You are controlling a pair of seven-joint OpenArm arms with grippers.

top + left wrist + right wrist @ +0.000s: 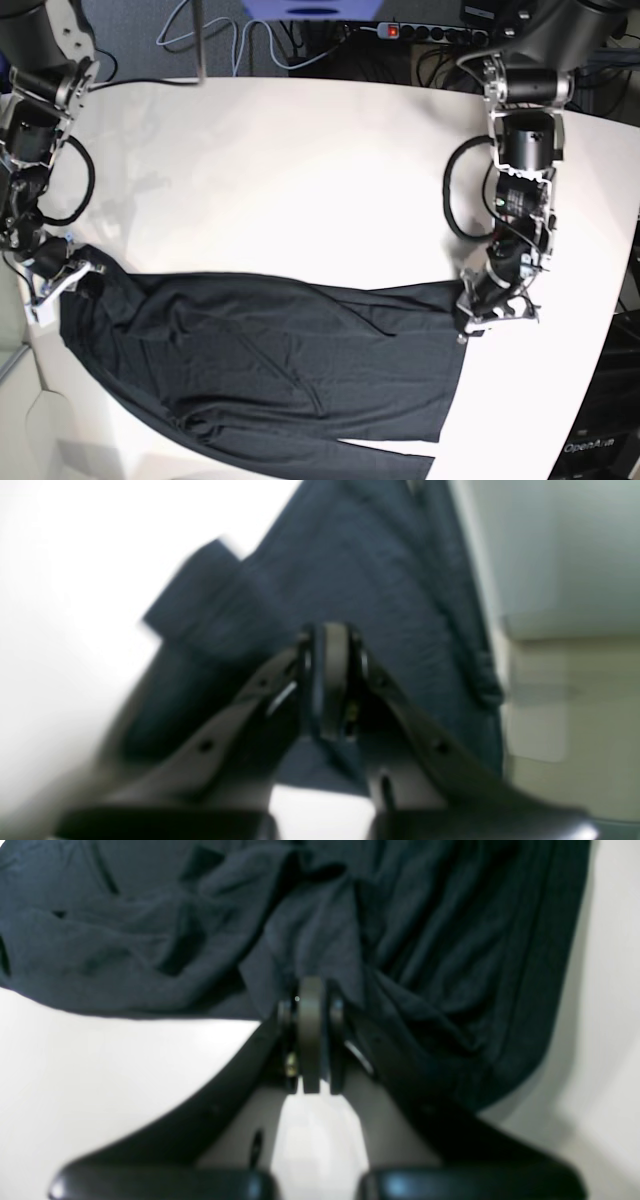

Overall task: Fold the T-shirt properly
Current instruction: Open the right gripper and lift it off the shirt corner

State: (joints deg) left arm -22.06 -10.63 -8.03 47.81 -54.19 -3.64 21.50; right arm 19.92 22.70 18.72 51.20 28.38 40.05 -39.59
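t-shirt point(270, 350): one, plain black, long-sleeved, thin and wrinkled, spread across the near half of the white desk point(300, 180) | left pincer point(480, 318): clamped on shirt's edge by desk's right side | right pincer point(68, 277): clamped on the opposite edge at desk's left side | arms: two

Two arms of black and silver-grey metal segments. Left arm point(522, 150): thick black cylindrical housing up top, bright metal brackets beneath, a black cable looping out beside it. Right arm point(35, 130): same build, with its own black cable loop. Fingers point(311, 1035) dark and matte, long tapering bars with small round screw holes, ending in rounded grey pads between black discs; a small brass-coloured fitting by the tips.
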